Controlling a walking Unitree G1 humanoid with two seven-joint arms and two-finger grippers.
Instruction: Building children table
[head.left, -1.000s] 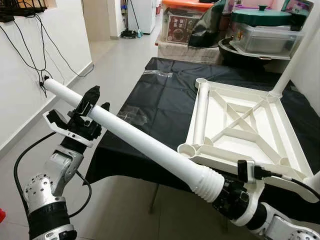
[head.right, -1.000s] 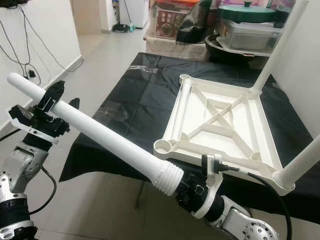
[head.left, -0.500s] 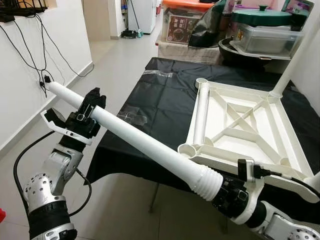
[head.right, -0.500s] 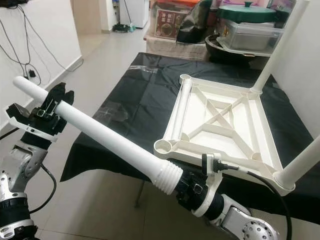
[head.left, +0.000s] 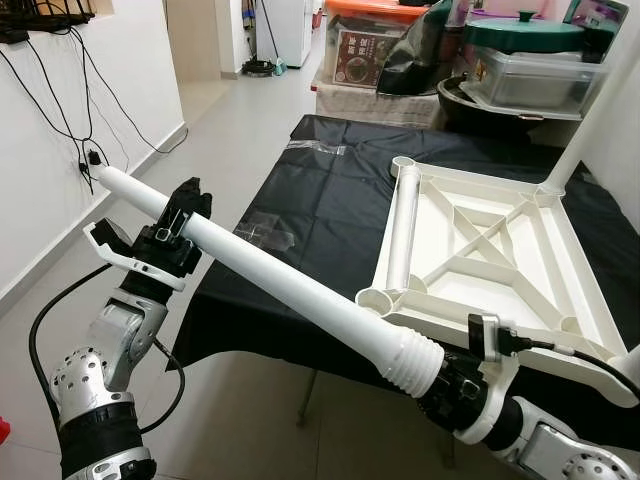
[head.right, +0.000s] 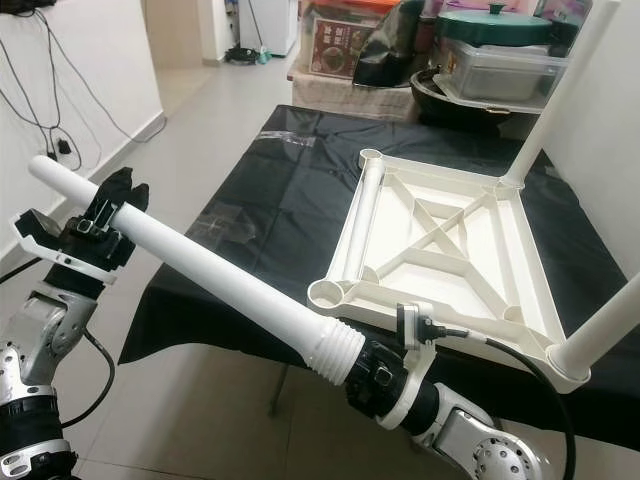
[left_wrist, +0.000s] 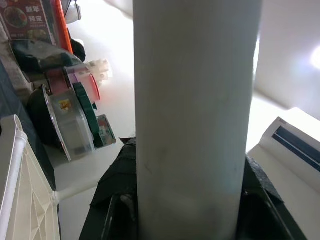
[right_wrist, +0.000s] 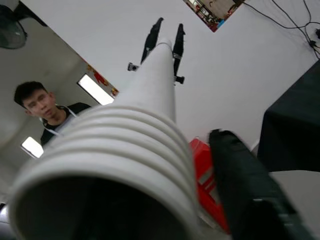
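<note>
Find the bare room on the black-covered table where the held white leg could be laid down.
Free: the black cloth left of the upturned tabletop frame, from the crinkled tape patch to the far edge. Crowded: the frame's side, and the boxes and tubs behind.

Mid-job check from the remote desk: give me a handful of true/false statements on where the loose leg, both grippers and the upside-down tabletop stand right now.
1. The left gripper is shut on the smooth end of the white table leg. True.
2. The right gripper is open at the leg's ribbed threaded end. True.
3. The tabletop lies right side up on bare wood. False: it lies underside up, ribs showing, on a black cloth.
4. The held leg is already screwed into the near left corner socket. False: that socket is open and the leg is held level in the air in front of the table.
5. No leg is fitted yet. False: upright legs stand at the far right corner and near right corner.
</note>
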